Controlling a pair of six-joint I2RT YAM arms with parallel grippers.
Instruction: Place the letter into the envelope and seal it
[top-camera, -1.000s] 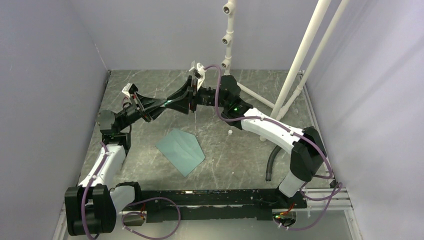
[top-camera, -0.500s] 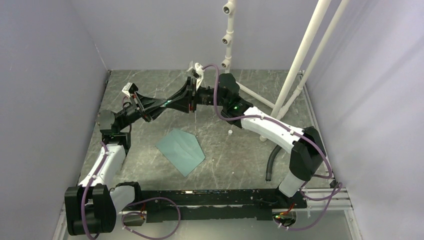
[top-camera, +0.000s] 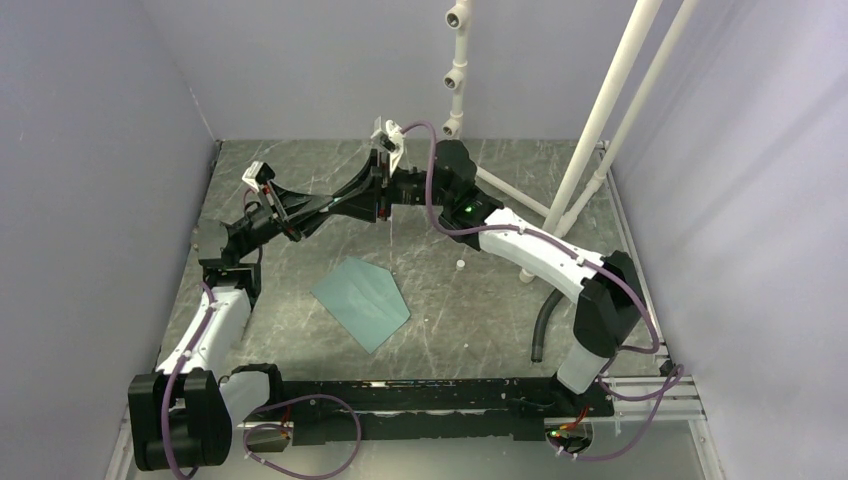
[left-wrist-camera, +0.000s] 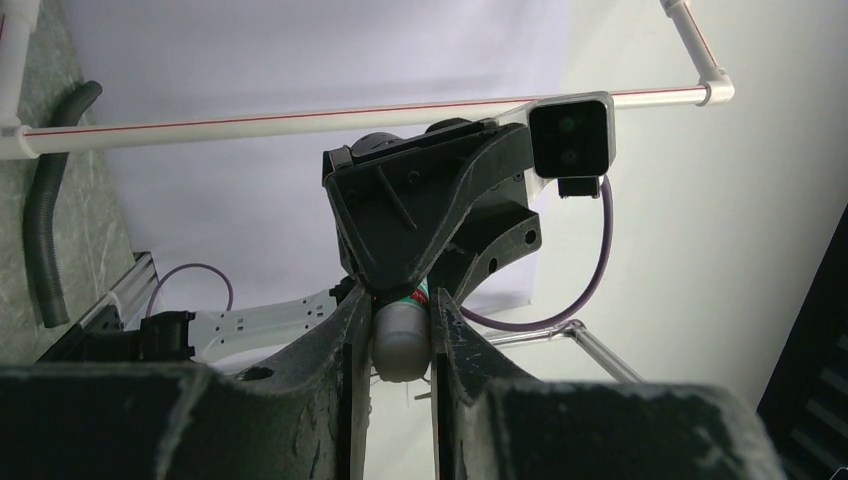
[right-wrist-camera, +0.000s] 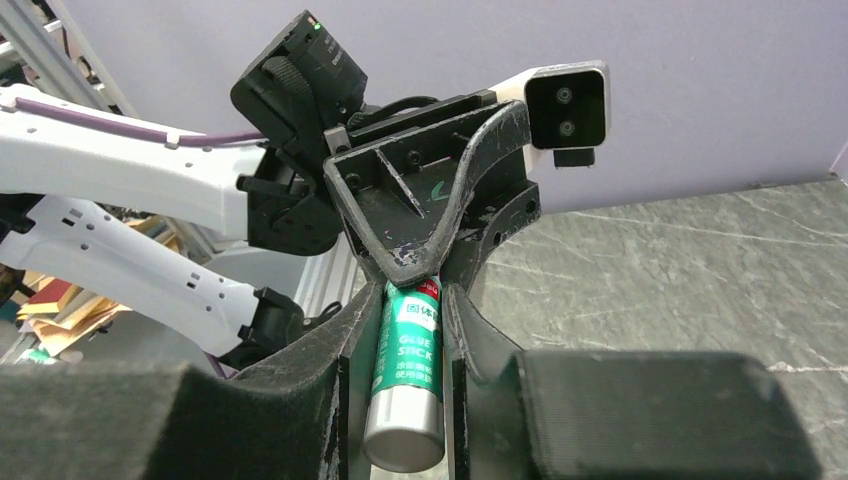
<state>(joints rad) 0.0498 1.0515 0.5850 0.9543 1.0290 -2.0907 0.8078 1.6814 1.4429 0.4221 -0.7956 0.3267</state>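
The teal envelope lies flat on the grey marbled table, in front of both arms' raised hands. The letter is not in view. Both grippers meet in the air above the back of the table, each gripping one end of a green glue stick. My left gripper is shut on its grey end. My right gripper is shut on its green labelled body. In the top view the left gripper and the right gripper touch tip to tip.
A white pipe frame stands at the back right. A black ribbed hose lies at the right. A small white object sits on the table right of the envelope. Walls close in on three sides.
Both joined grippers have barely moved, with the glue stick between them. The envelope has not moved.
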